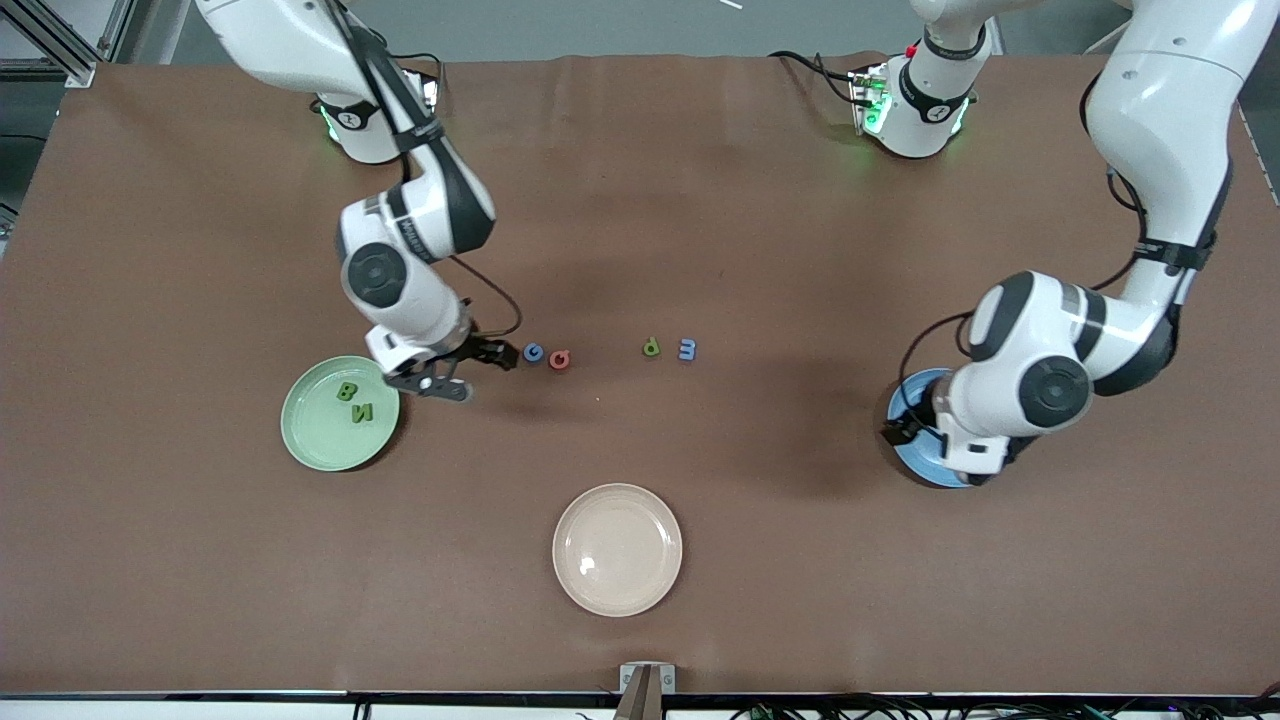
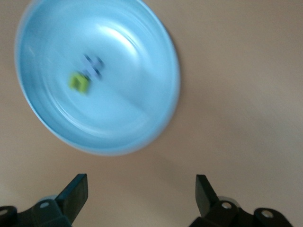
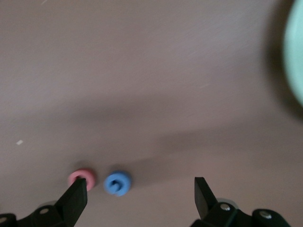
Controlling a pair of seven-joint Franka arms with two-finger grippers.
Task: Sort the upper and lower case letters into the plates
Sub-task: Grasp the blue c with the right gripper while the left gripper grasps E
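On the table, at 10 o'clock from the cream plate (image 1: 617, 549), I saw the green plate (image 1: 338, 412) holding 2 green letters (image 1: 352, 402). My right gripper (image 1: 462, 372) hung beside it, fingers spread, empty, near a blue letter (image 1: 533, 352) and a red letter (image 1: 559, 359). My left gripper (image 2: 141, 194), also spread and empty, hung over the blue plate (image 2: 142, 118) at 3 o'clock, which held a green piece (image 2: 78, 82).
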